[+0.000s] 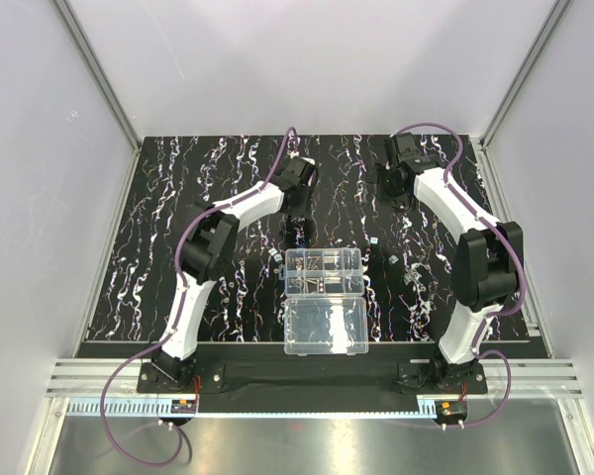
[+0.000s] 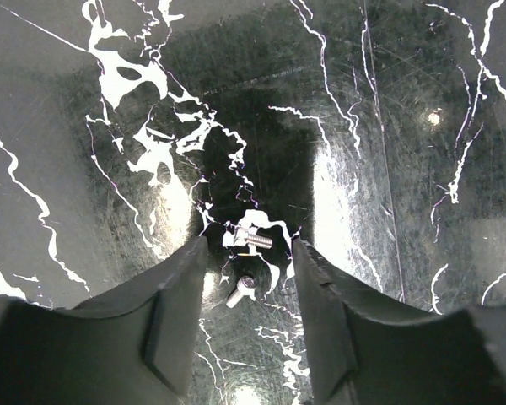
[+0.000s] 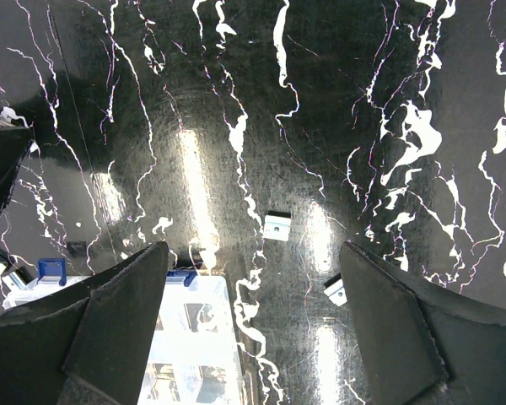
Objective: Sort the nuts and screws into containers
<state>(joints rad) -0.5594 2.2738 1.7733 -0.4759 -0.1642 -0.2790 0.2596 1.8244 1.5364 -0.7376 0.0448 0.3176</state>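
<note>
**Desk:** What does the left wrist give you that the overhead doesn't?

**Me:** The screws. From above they're lost under my left gripper (image 1: pixel 297 220), which hangs just past the far left corner of the organizer box (image 1: pixel 288 272). In the wrist view both lie on the marbled mat (image 2: pixel 405 169), in the gap between my spread fingers (image 2: pixel 177 312). Nothing is gripped and neither screw touches a pad.

**Desk:** Which way do they point?

**Me:** The upper screw (image 2: pixel 253 240) lies crosswise to the gap, head to picture-left and threaded shank to the right. The lower screw (image 2: pixel 242 291) sits on a diagonal, head up and right, shank down and left. Both are bright silver, and the lower head shows a dark recess.

**Desk:** And the right side?

**Me:** My right gripper (image 3: pixel 253 246) is splayed wide and holds nothing. Overhead it sits just past the far right corner of the box. Only its wrist view shows two pale square nuts clearly: one ahead of the gap (image 3: pixel 277 225), one just beside the right finger (image 3: pixel 336 289). A corner of the box with blue latches (image 3: pixel 51 270) shows bottom left.

**Desk:** The box?

**Me:** Mid-mat between the arms, with small bits in the divided cells and the clear lid (image 1: pixel 327 327) folded open toward the bases
</note>
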